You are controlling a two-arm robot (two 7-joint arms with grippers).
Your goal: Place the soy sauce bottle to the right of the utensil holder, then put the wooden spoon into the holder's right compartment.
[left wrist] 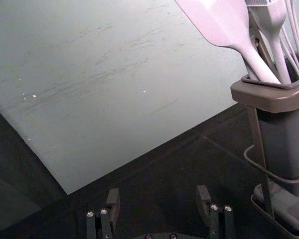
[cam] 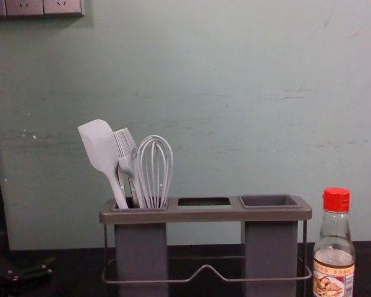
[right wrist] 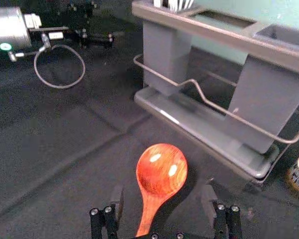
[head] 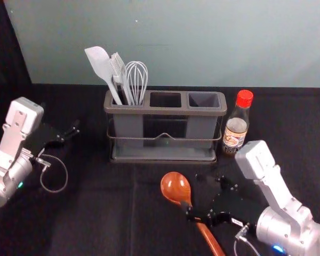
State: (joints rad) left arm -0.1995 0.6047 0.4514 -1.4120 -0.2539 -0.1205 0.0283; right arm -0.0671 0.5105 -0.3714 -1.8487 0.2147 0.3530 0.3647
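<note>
we have our right gripper (head: 194, 193) wide open by the spoon (head: 175, 185), holding nothing, our left gripper (head: 70, 134) wide open and empty off to the left, the spoon lying in front of the holder (head: 165, 111), and the bottle (head: 236, 129) standing just right of it.

One white-and-silver left arm (head: 10, 141), at head view's left; black two-fingered left pincer (head: 64, 121), fingers parted. One white-and-silver right arm (head: 280, 194), lower right; black two-fingered right pincer (head: 192, 192), fingers parted.
</note>
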